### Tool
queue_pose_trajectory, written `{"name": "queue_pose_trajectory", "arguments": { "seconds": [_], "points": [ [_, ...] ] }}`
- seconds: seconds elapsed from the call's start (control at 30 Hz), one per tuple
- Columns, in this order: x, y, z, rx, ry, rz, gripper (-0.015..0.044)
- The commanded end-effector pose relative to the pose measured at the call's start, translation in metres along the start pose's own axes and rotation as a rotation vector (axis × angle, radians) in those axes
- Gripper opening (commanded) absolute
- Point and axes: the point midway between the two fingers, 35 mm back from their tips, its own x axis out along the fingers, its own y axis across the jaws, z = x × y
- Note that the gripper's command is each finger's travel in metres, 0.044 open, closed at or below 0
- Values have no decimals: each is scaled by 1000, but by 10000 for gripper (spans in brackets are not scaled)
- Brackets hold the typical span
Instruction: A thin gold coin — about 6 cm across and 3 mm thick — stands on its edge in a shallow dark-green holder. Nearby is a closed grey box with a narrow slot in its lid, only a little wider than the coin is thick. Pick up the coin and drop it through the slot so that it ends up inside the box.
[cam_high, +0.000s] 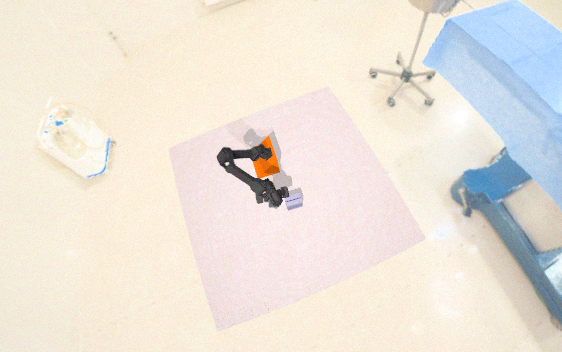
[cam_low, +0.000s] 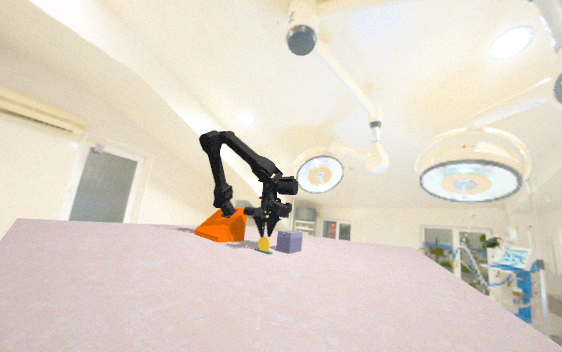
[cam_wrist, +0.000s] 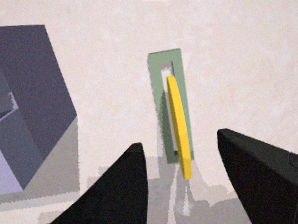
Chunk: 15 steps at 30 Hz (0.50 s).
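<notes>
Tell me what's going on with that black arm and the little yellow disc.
A black robot arm hangs its gripper just above a gold coin that stands on edge in a dark-green holder. The fingers are partly open, one on each side of the coin, and grip nothing yet. The grey box sits close beside the holder, so pickup and drop remain undone.

Coin (cam_wrist: 180, 129) stands in holder (cam_wrist: 168, 70), box (cam_wrist: 33, 103) beside.

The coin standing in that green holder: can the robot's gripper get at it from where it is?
Probably yes. The gripper hangs open just above the coin, one finger on each side of its thin edge. Nothing lies between them, and the box sits off to one side.
</notes>
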Motion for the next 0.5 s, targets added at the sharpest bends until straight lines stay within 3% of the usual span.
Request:
{"name": "queue_pose_trajectory", "arguments": {
  "seconds": [0.0,0.47],
  "points": [
    [9,-1,-2,-8,9,-7,161],
    [31,-1,-3,-8,9,-9,161]
  ]
}}
